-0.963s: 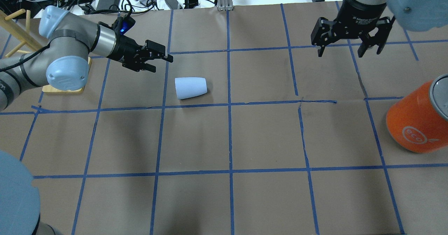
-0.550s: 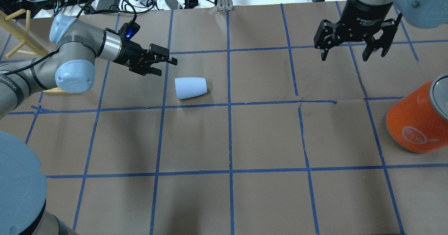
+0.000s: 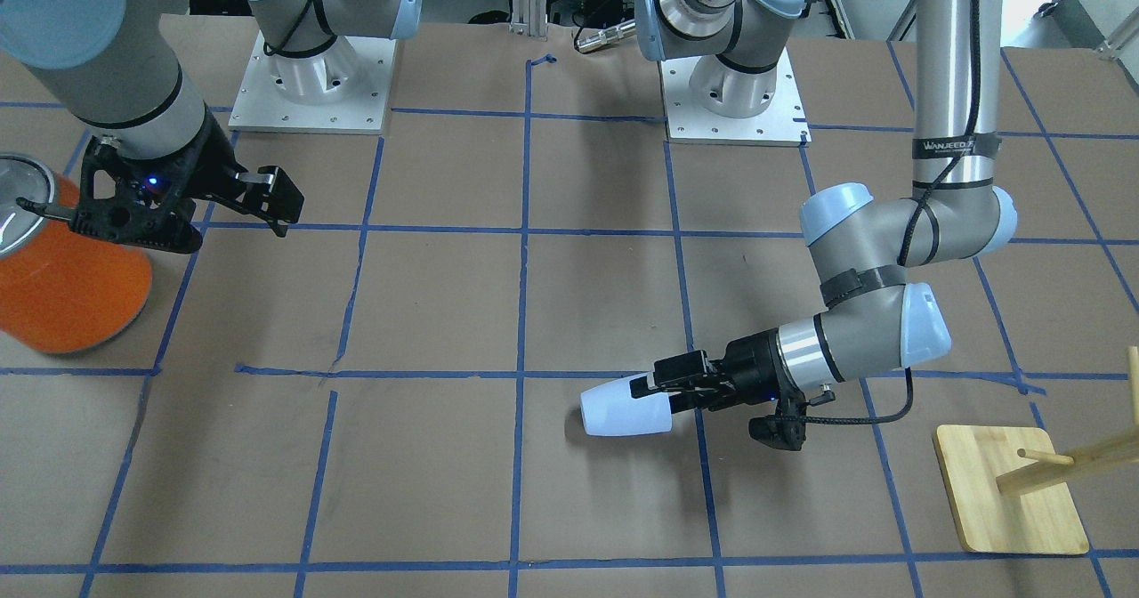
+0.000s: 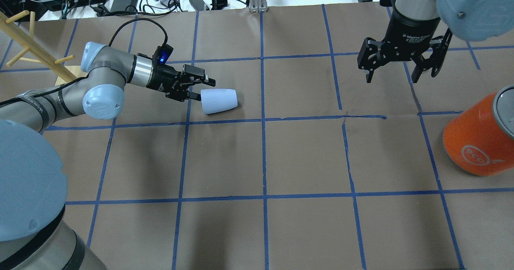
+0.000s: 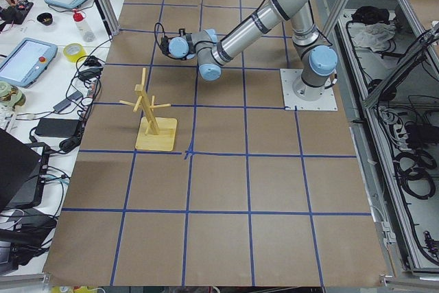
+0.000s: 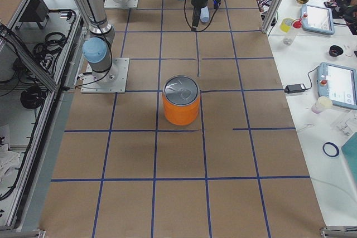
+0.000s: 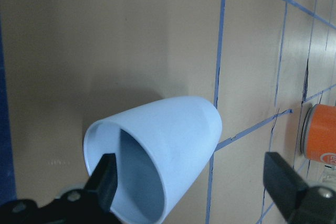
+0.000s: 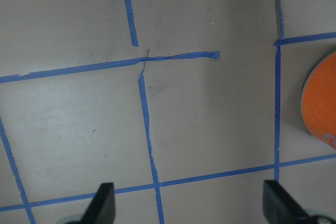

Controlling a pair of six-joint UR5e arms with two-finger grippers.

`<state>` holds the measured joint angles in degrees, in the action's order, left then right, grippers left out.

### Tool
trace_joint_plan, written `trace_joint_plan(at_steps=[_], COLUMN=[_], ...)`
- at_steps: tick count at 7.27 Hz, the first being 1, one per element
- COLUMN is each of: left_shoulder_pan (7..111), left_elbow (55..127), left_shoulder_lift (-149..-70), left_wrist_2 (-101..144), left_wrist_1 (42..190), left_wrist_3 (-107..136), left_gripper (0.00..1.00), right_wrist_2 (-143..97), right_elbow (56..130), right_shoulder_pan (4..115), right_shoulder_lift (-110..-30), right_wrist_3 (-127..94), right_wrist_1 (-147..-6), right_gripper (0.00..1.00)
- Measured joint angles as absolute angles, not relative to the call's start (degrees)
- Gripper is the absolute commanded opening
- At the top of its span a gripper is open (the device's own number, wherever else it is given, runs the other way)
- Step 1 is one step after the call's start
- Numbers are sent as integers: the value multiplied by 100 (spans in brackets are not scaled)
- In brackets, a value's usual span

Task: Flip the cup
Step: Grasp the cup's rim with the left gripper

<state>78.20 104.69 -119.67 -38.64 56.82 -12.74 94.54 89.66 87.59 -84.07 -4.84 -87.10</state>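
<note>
The pale blue cup [image 4: 219, 100] lies on its side on the brown table, its mouth toward my left gripper; it also shows in the front view [image 3: 623, 409] and the left wrist view [image 7: 168, 150]. My left gripper [image 4: 202, 88] is open and low at the cup's mouth. In the left wrist view one fingertip [image 7: 105, 179] sits at the left of the mouth's rim and the other [image 7: 283, 179] stands well outside the cup to the right. My right gripper [image 4: 391, 75] is open and empty, held above the table at the far right.
A large orange can [image 4: 478, 135] with a silver top stands at the right edge, also in the right wrist view [image 8: 321, 103]. A wooden peg rack [image 4: 28, 37] stands at the far left behind my left arm. Cables and boxes lie beyond the table's far edge.
My left arm has swung right and down toward the cup, bringing its open gripper from well short of it up to its mouth. The cup has not moved. The right gripper shifted slightly.
</note>
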Motion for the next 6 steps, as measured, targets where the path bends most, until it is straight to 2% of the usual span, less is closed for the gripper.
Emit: trace_joint_plan(at_steps=[1, 2, 3, 4, 6], left_shoulder_pan=[7833, 7848, 7856, 7871, 7911], left_elbow=[10495, 10506, 10512, 10520, 10527], left_shoulder_lift=[-12009, -12060, -12112, -12144, -12127], left_wrist_2=[-3738, -3615, -3532, -3484, -3437], left_wrist_1=[5681, 5682, 5680, 5676, 5670], left_wrist_3=[-1270, -1263, -1261, -1261, -1255], left_gripper=[95, 86, 54, 33, 5], right_wrist_2=[9461, 9464, 9465, 9470, 9481], right_elbow=[9010, 9029, 9038, 9044, 9051], right_shoulder_pan=[8756, 8755, 8754, 8754, 8754], right_shoulder_lift=[-8402, -8398, -8392, -8386, -8371], right_wrist_3=[-483, -484, -481, -478, -479], right_wrist_1=[-8716, -8718, -8718, -8717, -8709], right_gripper=[100, 100, 100, 100, 100])
